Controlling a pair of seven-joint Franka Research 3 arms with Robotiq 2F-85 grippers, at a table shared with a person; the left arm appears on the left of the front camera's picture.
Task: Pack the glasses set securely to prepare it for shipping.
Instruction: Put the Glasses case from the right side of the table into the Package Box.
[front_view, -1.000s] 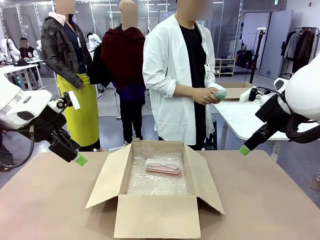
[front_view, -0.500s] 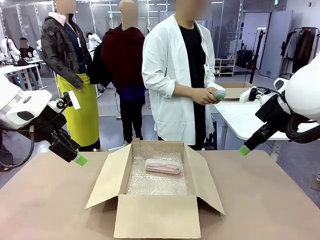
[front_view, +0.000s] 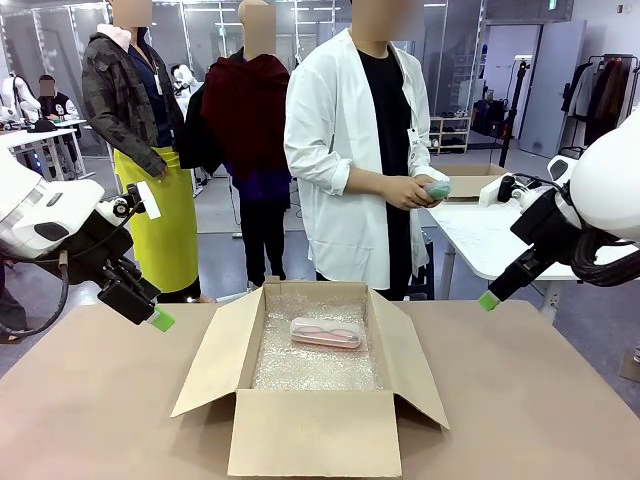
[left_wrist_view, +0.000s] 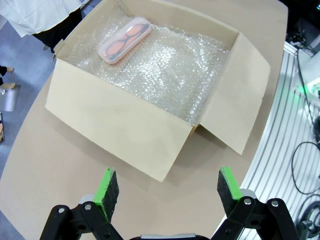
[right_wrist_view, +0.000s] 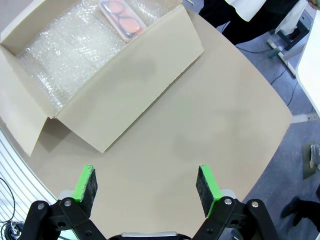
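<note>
A: What do we have, starting with the biggest thing?
B: We see the brown table (front_view: 90, 400) across the whole foreground, and a person (front_view: 340, 150) in a white coat standing at its far edge.
A: And on the table?
B: We find an open cardboard box (front_view: 310, 432) in the middle, its flaps folded outward and its floor lined with bubble wrap (front_view: 305, 372).
A: Where do we place the arms?
B: We put the left gripper (left_wrist_view: 164, 187) above the table on the box's left, and the right gripper (right_wrist_view: 146, 187) up on the box's right, both apart from the box. In each wrist view we see the green pads (left_wrist_view: 108, 187) spread wide, with tabletop and a box flap beyond them.
A: So we hold nothing?
B: Nothing; both pairs of fingers stand wide and empty.
A: And the glasses set?
B: We see it split. The pink case (front_view: 325, 332) lies flat on the bubble wrap toward the far wall of the box, its pink glasses showing through the lid. The mint-green case (front_view: 438, 186) is outside the box: we see it in the person's hands (front_view: 412, 190), held in front of the body beyond the table's far side.
A: Can we make out the glasses inside that one?
B: We cannot tell; it is small and partly covered by the person's fingers.
</note>
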